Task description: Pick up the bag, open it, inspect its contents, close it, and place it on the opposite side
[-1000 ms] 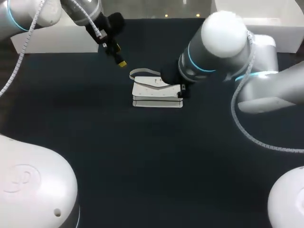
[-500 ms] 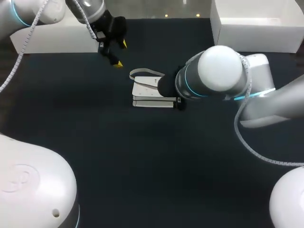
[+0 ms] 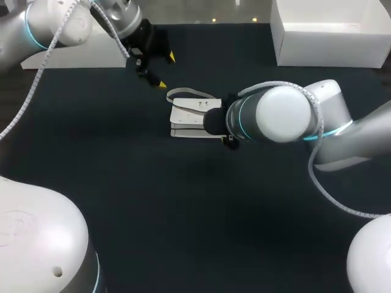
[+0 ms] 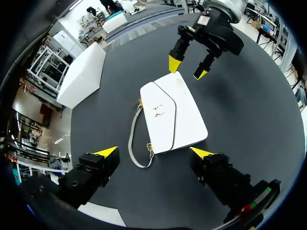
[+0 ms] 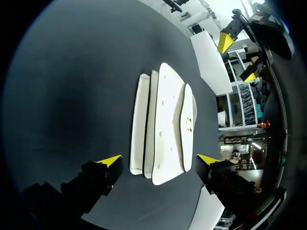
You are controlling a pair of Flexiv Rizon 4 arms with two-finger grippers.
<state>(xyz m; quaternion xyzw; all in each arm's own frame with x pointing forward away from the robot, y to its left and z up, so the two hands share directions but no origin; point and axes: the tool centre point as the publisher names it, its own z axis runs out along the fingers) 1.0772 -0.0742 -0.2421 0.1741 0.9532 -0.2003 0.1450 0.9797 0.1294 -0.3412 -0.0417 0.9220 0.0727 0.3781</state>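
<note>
A white flap bag (image 3: 190, 119) lies flat at the middle of the dark table, its grey strap (image 3: 183, 93) looped on the far side. In the left wrist view the bag (image 4: 172, 117) lies just ahead of my open left gripper (image 4: 154, 153), strap (image 4: 134, 148) nearest the fingers, nothing touched. My left gripper (image 3: 166, 71) hovers behind the bag. My right gripper (image 5: 159, 160) stands open, fingers either side of the bag's end (image 5: 165, 124) without touching. In the head view it is hidden under its own wrist (image 3: 278, 115). From the left wrist my right gripper (image 4: 188, 67) shows at the bag's far end.
A white box (image 3: 330, 36) stands at the back right of the table and another white box (image 3: 79, 56) at the back left. The dark table surface (image 3: 183, 207) stretches wide in front of the bag.
My right arm has swung its wrist down and forward at the bag's right end. My left gripper has shifted right and turned, now behind the strap. The bag has not moved.
</note>
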